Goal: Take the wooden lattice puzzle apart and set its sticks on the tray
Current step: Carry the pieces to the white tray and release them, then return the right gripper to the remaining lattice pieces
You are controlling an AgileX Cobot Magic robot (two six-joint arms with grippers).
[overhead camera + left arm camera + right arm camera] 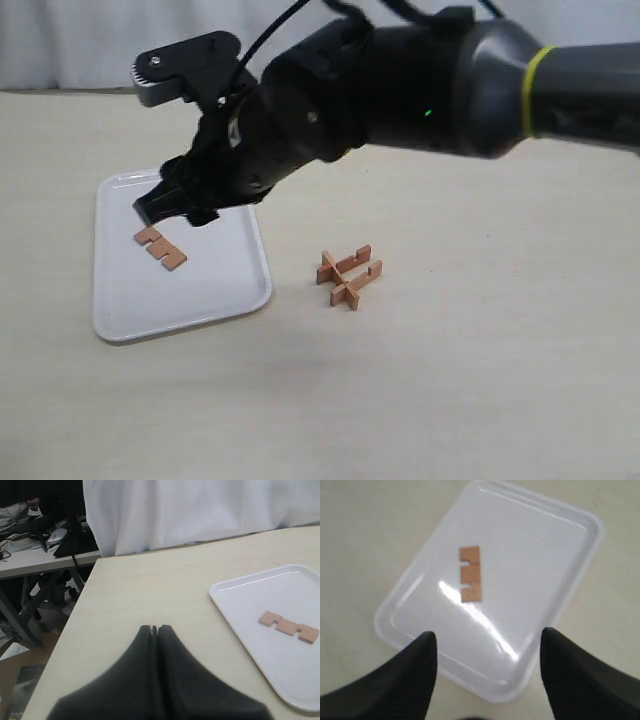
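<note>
Right gripper (487, 642): jaws spread, empty, arm reaching across above tray (130, 300). One stick (160, 248) lies there. Left gripper (156, 630): fingers pressed together.

One stick (160, 248) on tray (200, 290), puzzle (349, 277) beside

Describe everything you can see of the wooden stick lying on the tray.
The stick is a short, flat piece of reddish-brown wood with square notches cut into it. It lies flat and alone on the floor of the white tray, set diagonally in the exterior view and clear of the rim. Only the tray touches it; the open right gripper hangs above it without contact.
</note>
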